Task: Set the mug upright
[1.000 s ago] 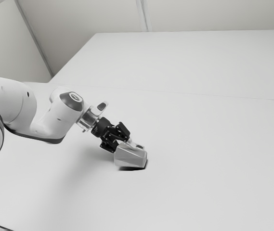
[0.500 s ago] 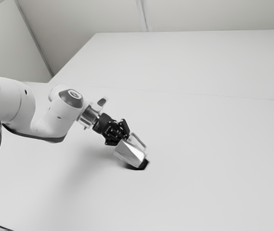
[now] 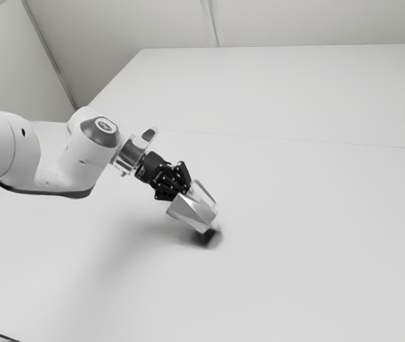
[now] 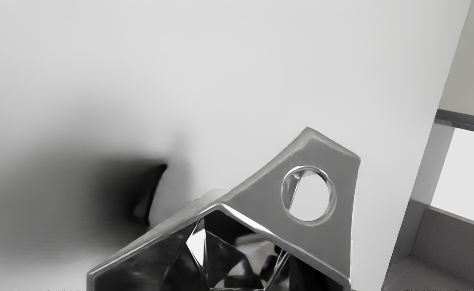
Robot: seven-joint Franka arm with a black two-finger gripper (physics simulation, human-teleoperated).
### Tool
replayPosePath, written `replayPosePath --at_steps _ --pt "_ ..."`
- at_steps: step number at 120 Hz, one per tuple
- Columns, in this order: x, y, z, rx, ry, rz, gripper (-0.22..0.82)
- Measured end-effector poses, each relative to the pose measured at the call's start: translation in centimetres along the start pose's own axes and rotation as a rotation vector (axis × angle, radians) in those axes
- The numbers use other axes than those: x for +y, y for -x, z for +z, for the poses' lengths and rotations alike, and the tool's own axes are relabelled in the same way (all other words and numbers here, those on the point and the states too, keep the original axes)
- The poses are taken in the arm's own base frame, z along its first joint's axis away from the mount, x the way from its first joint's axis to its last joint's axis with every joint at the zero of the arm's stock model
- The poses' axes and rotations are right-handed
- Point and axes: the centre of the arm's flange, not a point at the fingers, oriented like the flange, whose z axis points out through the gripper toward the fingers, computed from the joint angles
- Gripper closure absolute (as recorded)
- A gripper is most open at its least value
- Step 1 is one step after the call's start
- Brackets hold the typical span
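The silvery, faceted mug (image 3: pixel 193 211) is tilted in the exterior view, its mouth end toward my hand and its lower corner just above a small dark shadow. My black gripper (image 3: pixel 183 188) is shut on the mug's upper edge. In the wrist view, the mug (image 4: pixel 257 220) shows its dark, mirror-like inside and its angular handle with a round hole. The part of the rim between my fingers is hidden there.
The white table (image 3: pixel 302 235) stretches around the mug. Behind it, a pale raised panel (image 3: pixel 273 92) stands in the exterior view. Beyond the table's edge, the wrist view has a grey ledge (image 4: pixel 455 238).
The mug has gone from lying low on the table to a steeper tilt, and has risen with my hand. Its shadow now lies slightly apart beneath it. The arm has drawn up and back.
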Motion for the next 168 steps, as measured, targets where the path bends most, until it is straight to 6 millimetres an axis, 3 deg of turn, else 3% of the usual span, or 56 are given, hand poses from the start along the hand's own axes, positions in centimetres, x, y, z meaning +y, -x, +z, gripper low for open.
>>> replayPosePath --at_steps 21,67,168 --pt "2.0 0.1 -1.6 0.025 -0.177 0.029 0.79" --pt "1.5 0.2 -2.4 0.105 -0.517 -0.092 0.78" --pt "0.3 -1.7 -0.7 0.356 -0.762 -0.315 0.79"
